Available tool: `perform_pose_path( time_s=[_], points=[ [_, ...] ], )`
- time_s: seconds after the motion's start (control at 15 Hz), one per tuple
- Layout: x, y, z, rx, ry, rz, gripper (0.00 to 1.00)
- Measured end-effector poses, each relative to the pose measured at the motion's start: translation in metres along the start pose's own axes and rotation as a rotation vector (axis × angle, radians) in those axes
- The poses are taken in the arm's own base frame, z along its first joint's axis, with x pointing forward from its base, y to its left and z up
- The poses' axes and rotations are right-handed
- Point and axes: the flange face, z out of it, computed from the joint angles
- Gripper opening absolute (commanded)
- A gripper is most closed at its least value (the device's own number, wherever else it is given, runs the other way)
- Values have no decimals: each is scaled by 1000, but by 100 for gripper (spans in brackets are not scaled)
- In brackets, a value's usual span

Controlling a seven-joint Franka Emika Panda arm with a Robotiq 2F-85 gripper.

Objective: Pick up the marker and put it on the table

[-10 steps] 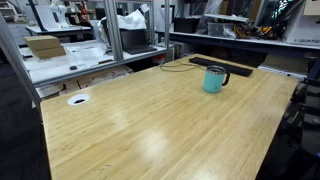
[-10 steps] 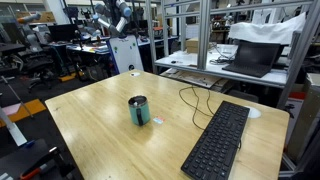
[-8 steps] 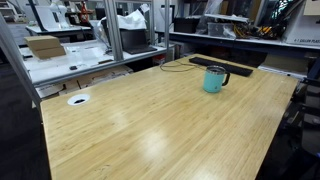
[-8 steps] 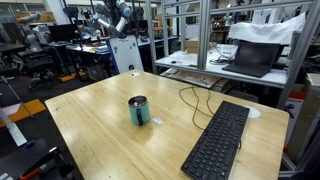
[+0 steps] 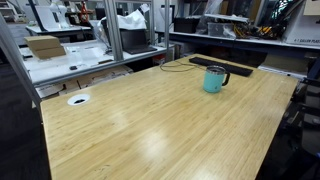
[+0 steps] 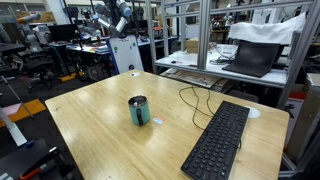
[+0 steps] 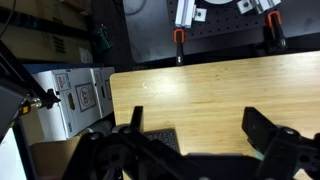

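The bamboo-grain table [image 5: 150, 130] fills both exterior views [image 6: 100, 125] and the wrist view [image 7: 210, 85]. A teal mug [image 5: 214, 79] stands upright on it, near a black keyboard [image 6: 215, 142]. No marker shows clearly in any view, and I cannot see inside the mug [image 6: 138, 110]. My gripper [image 7: 200, 125] is open and empty, high above the table, with its two dark fingers spread wide. A corner of the keyboard [image 7: 160, 140] shows by one finger. The arm [image 6: 118, 20] stands at one edge of the table.
A black cable [image 6: 192, 100] loops on the table past the keyboard. The white-ringed cable hole [image 5: 78, 99] lies near one edge. White workbenches with metal frames [image 5: 70, 60] hold boxes. A laptop [image 6: 250, 58] is on a bench beyond the table.
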Motion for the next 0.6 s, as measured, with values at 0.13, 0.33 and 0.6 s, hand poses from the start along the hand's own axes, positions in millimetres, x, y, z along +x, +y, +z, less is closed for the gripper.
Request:
perform_pose_path(
  time_s=[0.13,0.33,0.6],
  points=[
    [1,-2,3,10,-16,31,100],
    [12,-15,14,56,-76,162,100],
    [35,-49,13,143,-141,350,100]
  ],
)
